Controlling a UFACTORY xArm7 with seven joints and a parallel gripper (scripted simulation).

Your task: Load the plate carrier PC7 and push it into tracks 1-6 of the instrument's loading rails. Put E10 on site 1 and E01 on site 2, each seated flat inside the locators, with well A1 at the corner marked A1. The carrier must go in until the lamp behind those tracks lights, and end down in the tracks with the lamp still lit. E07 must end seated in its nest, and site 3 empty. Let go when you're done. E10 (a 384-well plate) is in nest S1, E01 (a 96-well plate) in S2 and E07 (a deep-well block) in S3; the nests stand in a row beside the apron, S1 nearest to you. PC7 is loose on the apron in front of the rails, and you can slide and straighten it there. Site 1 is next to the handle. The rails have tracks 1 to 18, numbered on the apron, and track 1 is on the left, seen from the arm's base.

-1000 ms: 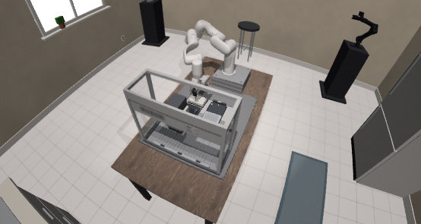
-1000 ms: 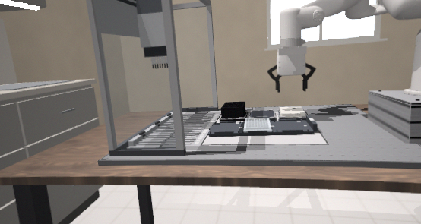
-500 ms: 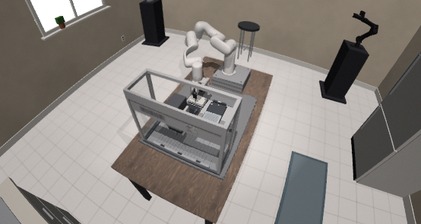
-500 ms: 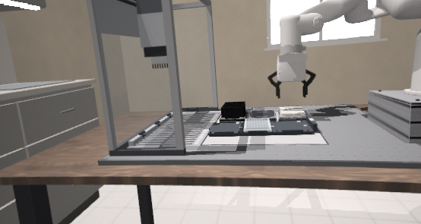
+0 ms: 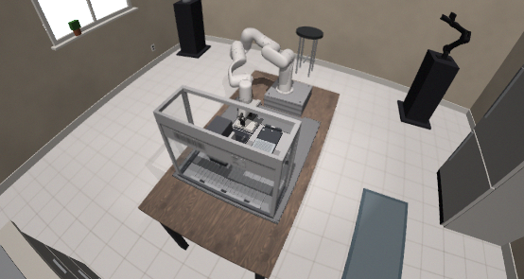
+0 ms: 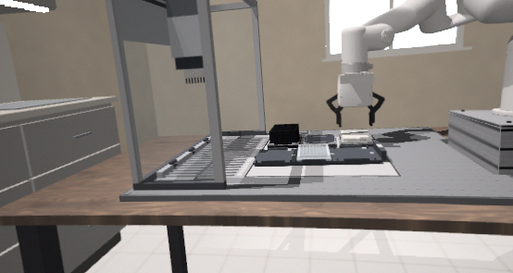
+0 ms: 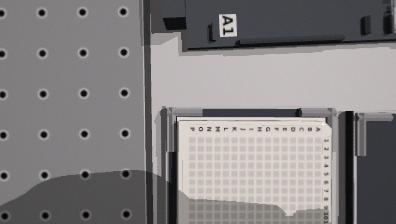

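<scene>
the black two-fingered claw [image 6: 355,115] hangs fully released, holding nothing, directly above the cream 384-well plate e10 [image 7: 252,167], with a gap of air between them. e10 sits flat in its grey-cornered nest s1 [image 7: 170,150], the nest nearest the arm's base. across a pale strip of apron lies the dark flat plate carrier pc7 [image 6: 344,155], loose in front of the ribbed grey loading rails [image 6: 208,157]; its white a1 label [image 7: 226,25] shows in the wrist view. a clear 96-well plate [image 6: 314,152] rests on the carrier's middle. the black deep-well block e07 [image 6: 284,133] stands in the far nest. all rests on the perforated grey worktop [image 7: 65,100].
</scene>
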